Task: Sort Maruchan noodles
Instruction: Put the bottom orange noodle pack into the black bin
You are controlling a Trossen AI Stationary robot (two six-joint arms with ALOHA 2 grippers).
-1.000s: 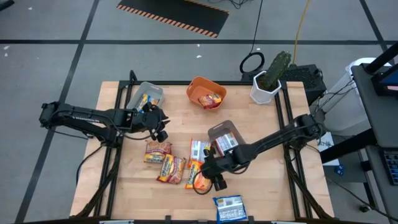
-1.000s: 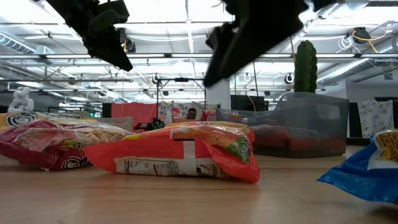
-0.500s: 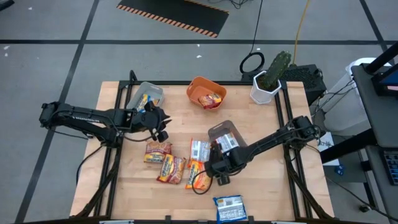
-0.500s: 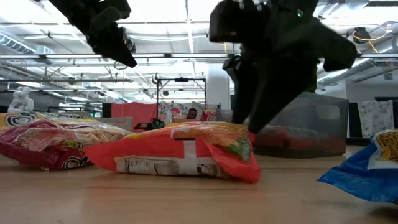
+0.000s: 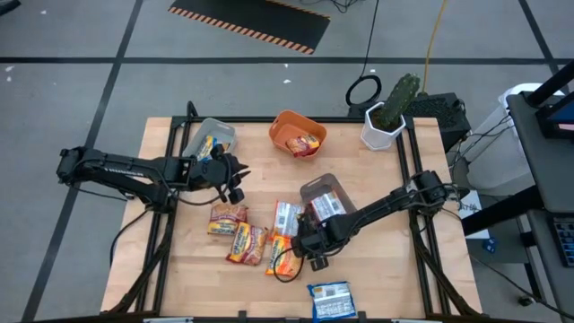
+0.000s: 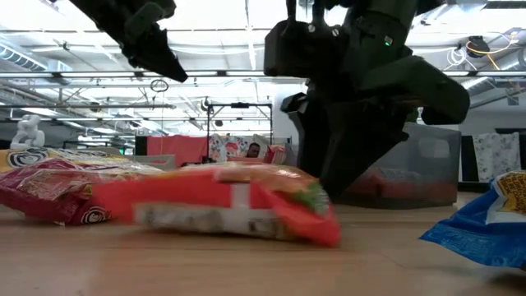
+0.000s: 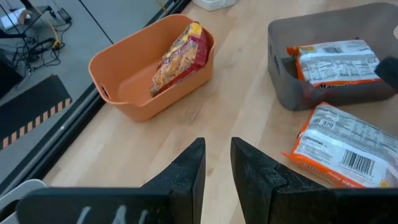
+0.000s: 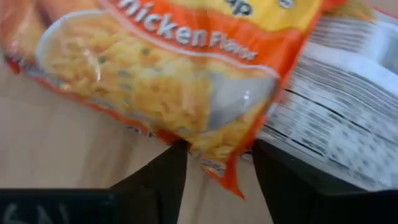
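Table [image 5: 179,269] w/ 3 trays along far half: left tray [image 5: 212,136] at far left, round tray [image 5: 285,123] far centre, mid tray [image 5: 325,190] nearer centre-right. 1 packet in round tray [image 5: 303,143], packets in left tray [image 5: 206,144] & mid tray [image 5: 326,206]. Plant pot [image 5: 382,127] at far right corner. Loose packets in a cluster at centre-front: one [image 5: 229,216] leftmost, next [image 5: 247,243] just in front of it, one [image 5: 287,215] beside mid tray, one [image 5: 285,257] under right gripper [image 5: 305,247]. Lone packet [image 5: 330,300] at front edge, right of cluster. Left gripper [image 5: 235,178] above table betw left tray & cluster
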